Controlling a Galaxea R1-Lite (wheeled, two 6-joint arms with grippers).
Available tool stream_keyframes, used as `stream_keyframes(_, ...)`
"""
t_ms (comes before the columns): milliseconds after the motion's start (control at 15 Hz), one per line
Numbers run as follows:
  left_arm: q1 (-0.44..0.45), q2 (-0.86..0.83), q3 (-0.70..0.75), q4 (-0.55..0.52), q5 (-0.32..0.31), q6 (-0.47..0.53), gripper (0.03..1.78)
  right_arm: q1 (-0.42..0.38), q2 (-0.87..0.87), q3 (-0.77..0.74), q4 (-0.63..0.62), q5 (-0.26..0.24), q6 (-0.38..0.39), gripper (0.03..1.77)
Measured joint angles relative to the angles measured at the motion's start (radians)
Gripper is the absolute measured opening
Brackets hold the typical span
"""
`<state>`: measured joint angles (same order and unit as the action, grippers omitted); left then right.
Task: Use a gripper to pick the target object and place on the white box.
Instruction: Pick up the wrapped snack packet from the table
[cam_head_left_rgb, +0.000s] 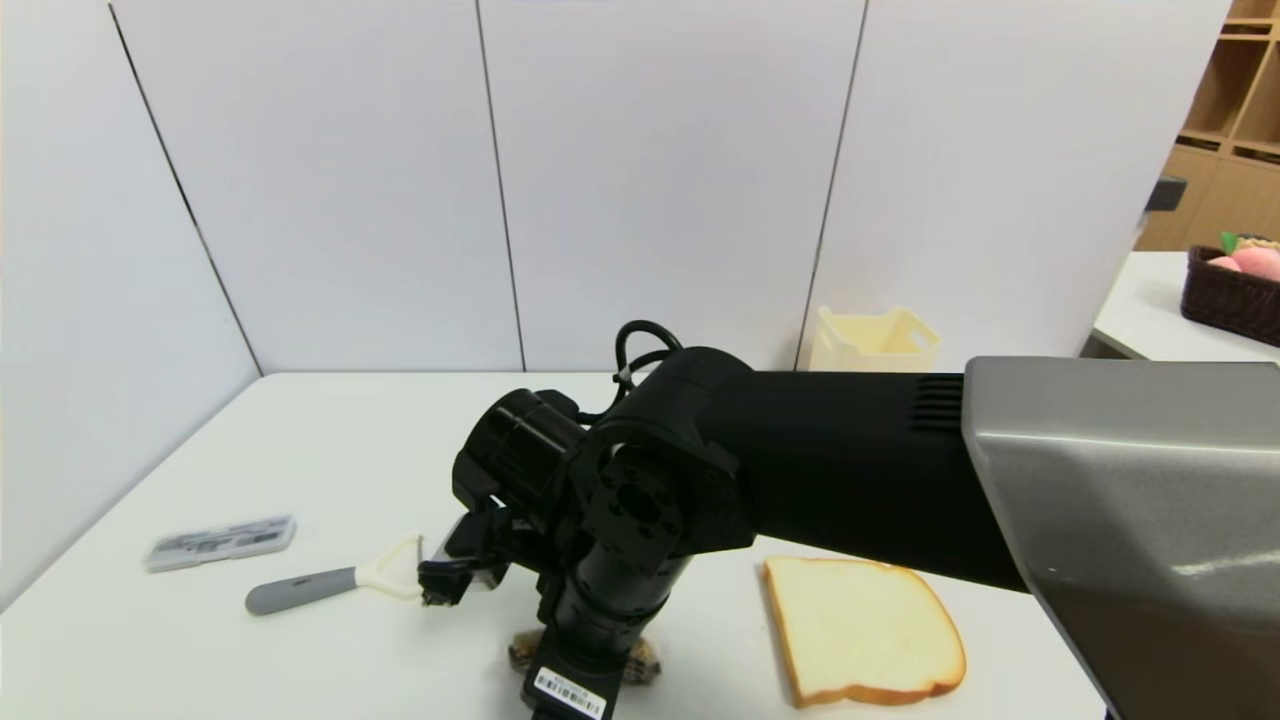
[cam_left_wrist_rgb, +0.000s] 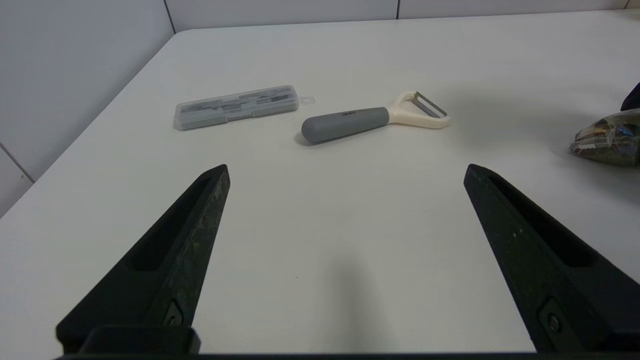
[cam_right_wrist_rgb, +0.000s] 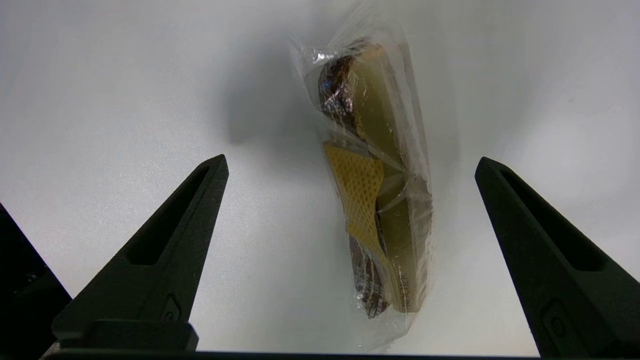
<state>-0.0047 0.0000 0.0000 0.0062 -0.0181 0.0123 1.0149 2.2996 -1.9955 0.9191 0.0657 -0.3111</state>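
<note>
My right gripper (cam_right_wrist_rgb: 350, 165): spread wide above the chocolate pack (cam_right_wrist_rgb: 375, 180), touching nothing.
Chocolate pack: flat on the table's (cam_head_left_rgb: 330, 440) near edge, bare surface either side.
White box (cam_head_left_rgb: 873, 342): far right, against the wall.
My left gripper (cam_left_wrist_rgb: 345, 170): also wide open, near the peeler (cam_left_wrist_rgb: 370, 117).

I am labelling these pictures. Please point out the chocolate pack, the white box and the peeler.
chocolate pack (cam_right_wrist_rgb: 372, 200), right wrist view, on its gold middle.
white box (cam_head_left_rgb: 872, 345), head view, on its front wall.
peeler (cam_left_wrist_rgb: 345, 123), left wrist view, on its grey handle.
</note>
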Motion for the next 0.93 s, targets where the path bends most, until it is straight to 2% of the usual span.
stream_keyframes(933, 0.0, 0.0, 0.0, 0.0, -0.001, 0.0, 1.69, -0.017, -0.008, 0.001, 0.094, -0.009, -0.009, 1.71)
